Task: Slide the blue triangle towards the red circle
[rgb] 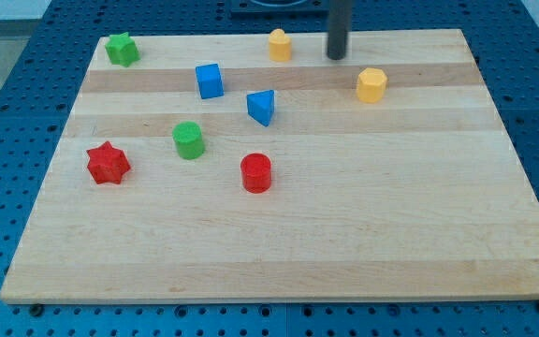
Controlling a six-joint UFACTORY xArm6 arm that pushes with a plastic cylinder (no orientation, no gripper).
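In the camera view, a pale wooden board (279, 243) lies on a blue perforated table (26, 94). The straight dark rod comes down from the view's top, and my tip (336, 56) stands near the board's top edge, between the small yellow block (280, 44) on its left and the yellow hexagon block (371, 84) lower on its right, touching neither. The rod has no fingers, so it grasps nothing. The blue triangle block (261, 107) sits below and left of my tip, well apart from it. The red circle block (256, 173) is straight below the triangle, toward the view's bottom, not touching it. A blue cube (210, 80) lies just left of the triangle. A green cylinder (188, 139) and a red star (108, 163) are further left, and a green star (121, 49) is in the top left corner.
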